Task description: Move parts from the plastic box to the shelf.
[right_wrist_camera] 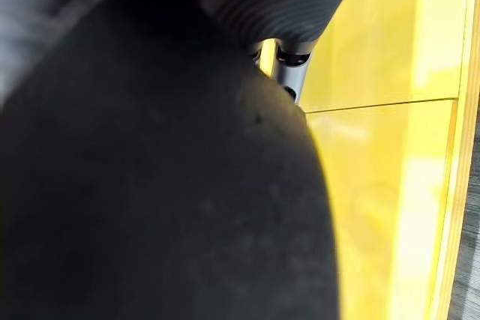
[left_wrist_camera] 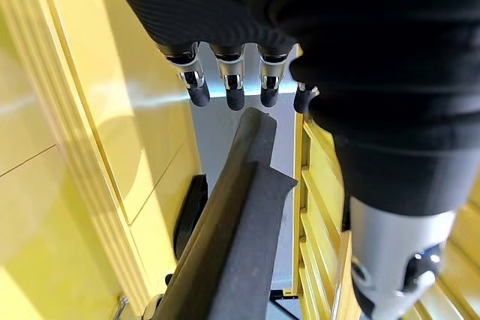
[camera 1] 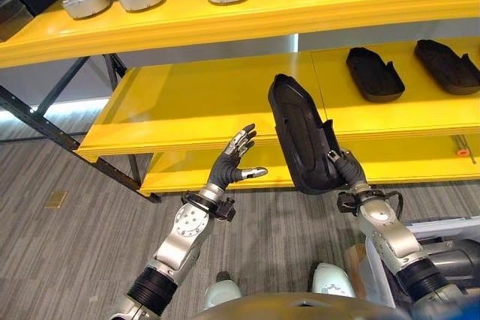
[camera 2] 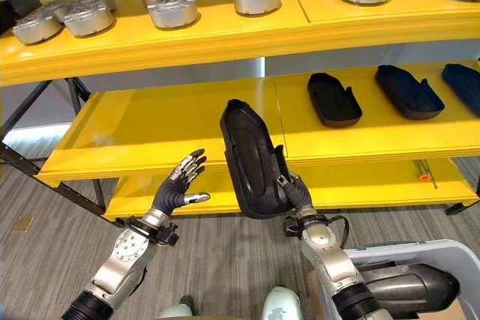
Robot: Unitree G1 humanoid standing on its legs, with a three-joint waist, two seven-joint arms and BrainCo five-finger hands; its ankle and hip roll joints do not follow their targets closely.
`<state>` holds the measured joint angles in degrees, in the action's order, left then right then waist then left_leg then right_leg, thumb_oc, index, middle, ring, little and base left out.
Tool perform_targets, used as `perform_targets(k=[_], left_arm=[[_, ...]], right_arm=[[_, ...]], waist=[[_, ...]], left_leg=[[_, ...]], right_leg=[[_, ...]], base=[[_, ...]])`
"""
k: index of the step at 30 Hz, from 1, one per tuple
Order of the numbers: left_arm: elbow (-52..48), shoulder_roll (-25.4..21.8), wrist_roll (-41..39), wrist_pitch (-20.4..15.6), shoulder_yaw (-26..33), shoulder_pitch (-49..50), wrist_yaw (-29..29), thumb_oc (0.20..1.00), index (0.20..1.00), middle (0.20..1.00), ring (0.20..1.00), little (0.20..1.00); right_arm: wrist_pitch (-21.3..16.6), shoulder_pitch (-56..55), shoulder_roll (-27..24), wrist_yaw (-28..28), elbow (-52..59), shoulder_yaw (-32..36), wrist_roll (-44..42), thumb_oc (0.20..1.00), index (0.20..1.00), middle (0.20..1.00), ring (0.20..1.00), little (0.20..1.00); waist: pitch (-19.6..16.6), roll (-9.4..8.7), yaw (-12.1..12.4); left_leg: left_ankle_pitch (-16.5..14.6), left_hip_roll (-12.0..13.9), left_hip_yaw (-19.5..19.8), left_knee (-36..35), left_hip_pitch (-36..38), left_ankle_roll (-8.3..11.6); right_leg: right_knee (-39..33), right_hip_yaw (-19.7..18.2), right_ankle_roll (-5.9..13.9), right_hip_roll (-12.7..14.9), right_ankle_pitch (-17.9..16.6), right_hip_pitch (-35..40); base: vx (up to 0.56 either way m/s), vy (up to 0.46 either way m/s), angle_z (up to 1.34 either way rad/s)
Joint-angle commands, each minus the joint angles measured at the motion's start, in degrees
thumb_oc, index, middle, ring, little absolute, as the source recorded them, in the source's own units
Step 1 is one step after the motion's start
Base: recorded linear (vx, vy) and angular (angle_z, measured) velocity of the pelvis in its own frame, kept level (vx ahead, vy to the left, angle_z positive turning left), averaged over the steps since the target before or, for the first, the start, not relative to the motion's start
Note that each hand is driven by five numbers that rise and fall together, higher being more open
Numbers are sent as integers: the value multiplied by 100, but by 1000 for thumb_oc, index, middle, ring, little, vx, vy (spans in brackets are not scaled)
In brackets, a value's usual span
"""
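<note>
The right hand (camera 2: 296, 194) has its fingers curled round the lower end of a long black part (camera 2: 251, 159), held upright in front of the middle yellow shelf (camera 2: 150, 121). Its long axis runs up and away from those fingers, tilted slightly toward the left hand (camera 2: 180, 181). That hand waits just beside the part with fingers spread wide, holding nothing. The left wrist view shows the part's thin edge just past the fingertips (left_wrist_camera: 234, 99). The right eye view shows the plastic box (camera 2: 450, 249).

Round silver metal castings (camera 2: 172, 10) sit in rows at twelve o'clock; grey wood-grain floor (camera 1: 75, 252) spreads at seven o'clock.
</note>
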<state>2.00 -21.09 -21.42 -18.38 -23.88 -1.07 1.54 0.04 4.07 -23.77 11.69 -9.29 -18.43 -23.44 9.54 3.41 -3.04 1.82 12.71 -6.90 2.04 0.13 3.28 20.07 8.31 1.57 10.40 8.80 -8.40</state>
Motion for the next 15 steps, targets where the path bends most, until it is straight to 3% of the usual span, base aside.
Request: perform_targets(k=[1,7,15], left_arm=[[-207,-42,-310,-309,234,-91,271,1000,1000,1000,1000,1000],[-182,-122,-128,-263,187,-16,465,1000,1000,1000,1000,1000],[-281,-190,-255,-97,176,165,636,1000,1000,1000,1000,1000]], right_arm=[[-447,267,129,-33,577,82,-94,200,200,200,200,200],[-425,115,218,-145,683,225,-165,200,200,200,200,200],[-483,366,276,-18,665,290,-34,200,200,200,200,200]], waist=[[-131,-83,-58],[-220,-160,-109],[-239,-331,99]], left_leg=[[750,-29,-144,-448,208,238],[440,-283,-213,-623,580,70],[294,-394,-163,-650,631,-50]], right_leg=[[-1146,191,111,-76,-517,1270],[-1471,55,259,-33,-801,1315],[-1704,76,326,-76,-899,1430]], base=[[101,236,-31],[76,146,-14],[62,-20,-2]])
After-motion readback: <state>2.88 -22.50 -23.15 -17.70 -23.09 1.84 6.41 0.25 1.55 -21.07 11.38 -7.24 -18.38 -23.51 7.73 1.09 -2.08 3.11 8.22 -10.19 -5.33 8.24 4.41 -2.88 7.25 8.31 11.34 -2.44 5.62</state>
